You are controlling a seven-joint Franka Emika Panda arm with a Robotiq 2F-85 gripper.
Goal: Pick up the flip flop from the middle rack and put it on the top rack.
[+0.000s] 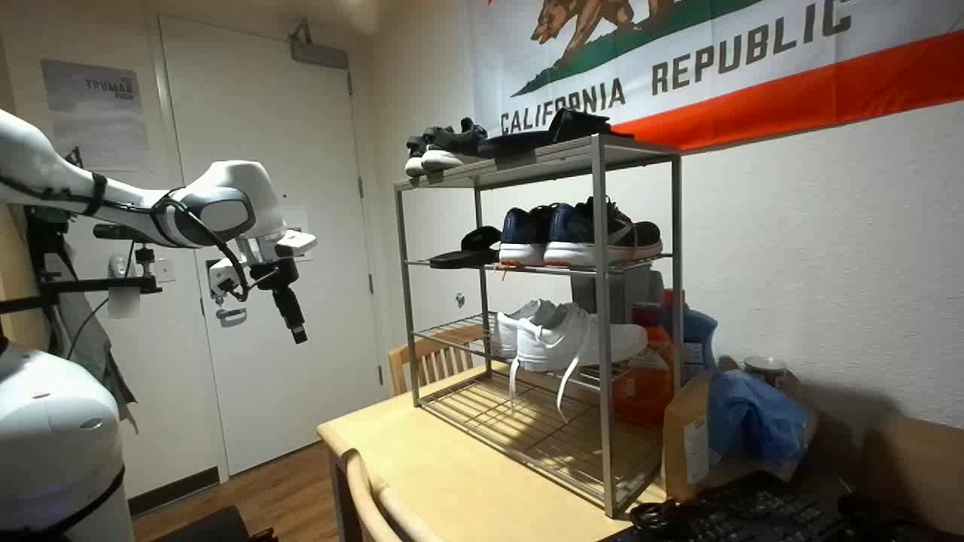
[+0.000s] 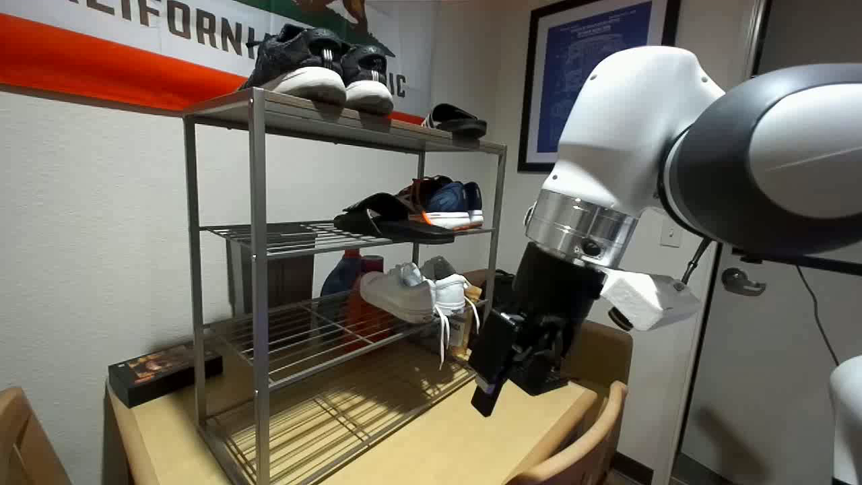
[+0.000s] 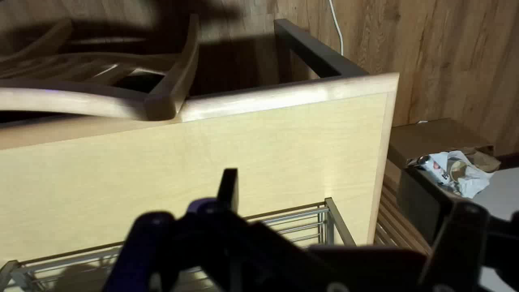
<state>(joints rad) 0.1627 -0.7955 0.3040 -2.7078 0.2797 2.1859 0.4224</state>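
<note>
The black flip flop (image 2: pixel 397 229) rests on the middle rack (image 2: pixel 303 250) beside navy sneakers (image 2: pixel 452 199), well apart from the jaws, which hang lower, spread wide.

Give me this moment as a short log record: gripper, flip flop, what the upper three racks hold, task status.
gripper: open, nothing seen in its grasp
flip flop: on the middle rack, beside the navy sneakers
top rack: dark sneakers, another black sandal
third rack: white shoes
status: flip flop not yet picked up
</note>
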